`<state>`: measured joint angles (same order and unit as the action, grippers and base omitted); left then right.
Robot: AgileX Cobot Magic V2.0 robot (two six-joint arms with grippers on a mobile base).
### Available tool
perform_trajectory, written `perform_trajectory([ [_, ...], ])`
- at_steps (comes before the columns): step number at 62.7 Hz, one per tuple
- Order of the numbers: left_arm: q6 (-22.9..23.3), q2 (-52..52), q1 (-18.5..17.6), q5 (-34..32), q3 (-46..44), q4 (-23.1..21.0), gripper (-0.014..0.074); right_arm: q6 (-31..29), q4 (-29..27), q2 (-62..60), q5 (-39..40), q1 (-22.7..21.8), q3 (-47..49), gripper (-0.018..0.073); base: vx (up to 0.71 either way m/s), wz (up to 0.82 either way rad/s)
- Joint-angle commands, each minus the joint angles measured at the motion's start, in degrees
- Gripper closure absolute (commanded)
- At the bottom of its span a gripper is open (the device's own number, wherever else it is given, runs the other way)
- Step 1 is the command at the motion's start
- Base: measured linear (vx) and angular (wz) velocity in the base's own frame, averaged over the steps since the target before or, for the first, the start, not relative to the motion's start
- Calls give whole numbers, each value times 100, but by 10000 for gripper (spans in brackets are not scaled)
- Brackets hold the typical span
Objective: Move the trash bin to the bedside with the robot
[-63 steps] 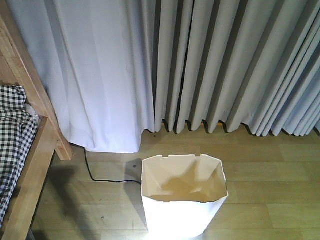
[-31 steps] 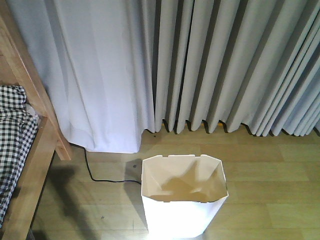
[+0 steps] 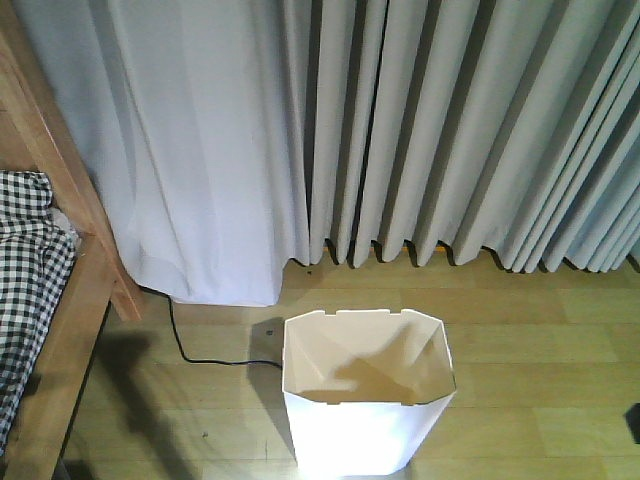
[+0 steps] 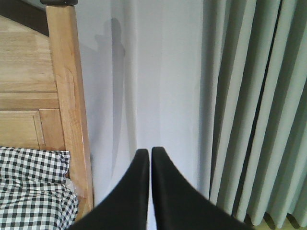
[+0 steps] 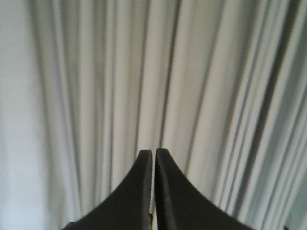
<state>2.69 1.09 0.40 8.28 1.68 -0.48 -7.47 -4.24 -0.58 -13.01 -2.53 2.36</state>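
Both pincers are pressed narrow and carry nothing: the left pincer (image 4: 149, 158) points at the curtain (image 4: 230, 96) with the bed's wooden post (image 4: 69, 96) and checked bedding (image 4: 33, 187) off to its left, while the right pincer (image 5: 153, 160) faces only curtain folds. Neither touches the trash bin (image 3: 366, 400), which stands upright on the wooden floor (image 3: 540, 340) below and forward of them, not nudged from its place, while the right arm moves and the left stays idle. Between bin and bed frame (image 3: 70, 330) lies open floor, crossed by a black cable (image 3: 200, 355) that could snag. The curtain hem sits near the bin's far rim.
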Motion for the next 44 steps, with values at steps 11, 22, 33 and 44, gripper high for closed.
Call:
perform_trajectory([
  [11, 53, 55, -18, -409, 158, -47, 602, 587, 454, -81, 1333, -6, -501, 570, 0, 0],
  [22, 53, 55, -18, -409, 158, -47, 602, 697, 460, -81, 1346, -6, -501, 570, 0, 0],
  [33, 53, 55, -18, -409, 158, -47, 602, 1124, 937, -81, 1346, -6, -501, 570, 0, 0],
  [44, 53, 55, -18, -409, 158, -47, 602, 1229, 996, -81, 1346, -6, -501, 570, 0, 0],
])
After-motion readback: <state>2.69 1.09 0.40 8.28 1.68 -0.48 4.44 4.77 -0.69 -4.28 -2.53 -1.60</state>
